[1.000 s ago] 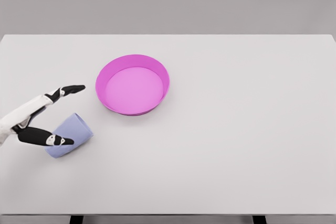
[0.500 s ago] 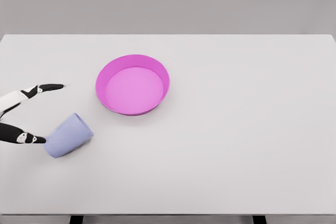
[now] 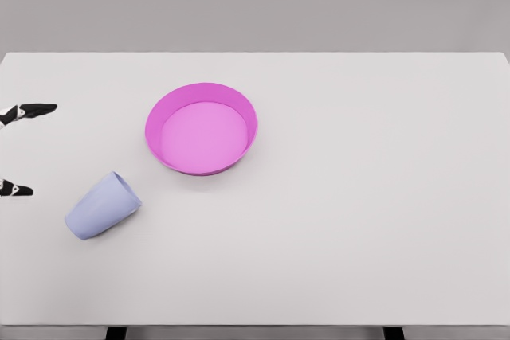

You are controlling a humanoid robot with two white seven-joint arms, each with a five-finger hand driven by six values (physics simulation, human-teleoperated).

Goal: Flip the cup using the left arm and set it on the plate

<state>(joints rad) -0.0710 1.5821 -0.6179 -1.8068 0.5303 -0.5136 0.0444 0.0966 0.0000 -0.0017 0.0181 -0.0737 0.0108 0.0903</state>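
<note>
A pale blue cup [image 3: 102, 206] lies on its side on the white table [image 3: 358, 197], left of centre, its open end pointing up and right. A magenta plate [image 3: 201, 127] with a raised rim sits up and right of the cup. Only two black fingertips [image 3: 32, 108] of my left hand [image 3: 22, 149] show at the left edge, spread wide apart and holding nothing. The lower fingertip sits left of the cup, well clear of it. My right arm is out of view.
The table's front edge runs along the bottom of the view. A plain grey wall stands behind the table.
My left hand has drawn back to the left, away from the cup, until only two fingertips remain in view. The cup and plate have not moved.
</note>
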